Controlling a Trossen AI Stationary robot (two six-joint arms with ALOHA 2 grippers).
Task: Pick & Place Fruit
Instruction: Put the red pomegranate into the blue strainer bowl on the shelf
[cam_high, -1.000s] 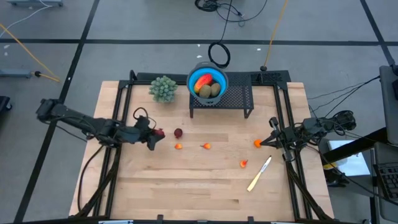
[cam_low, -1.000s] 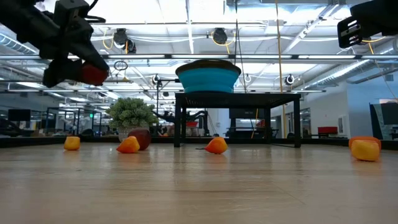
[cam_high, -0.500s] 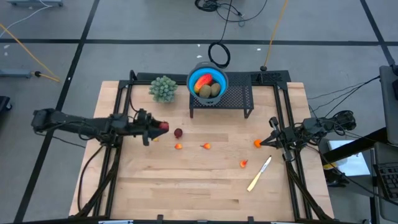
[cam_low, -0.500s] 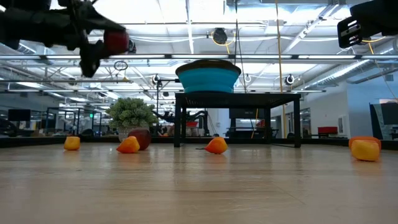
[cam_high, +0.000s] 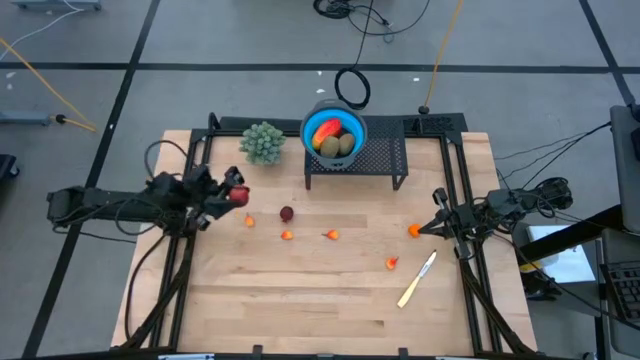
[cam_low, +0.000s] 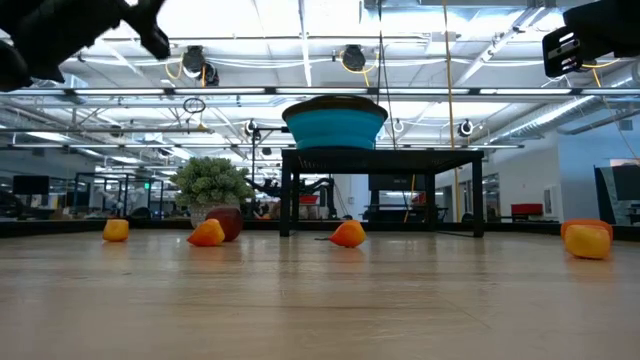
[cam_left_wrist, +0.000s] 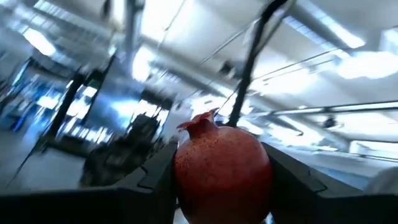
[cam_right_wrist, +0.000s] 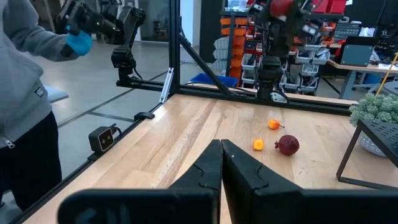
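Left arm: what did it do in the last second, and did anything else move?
The left gripper, its jaws clamped on a red pomegranate, rose and drew back toward the table's left edge. The right gripper stayed shut at the right edge; the fruit on the table did not move.

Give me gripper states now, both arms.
Left gripper: part open, gripping the pomegranate, lifted at the table's left edge.
Right gripper: shut, empty, at the right edge.

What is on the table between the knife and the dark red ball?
Seen from above, two small orange bits lie between the knife and the dark red ball, with bare wood around them.
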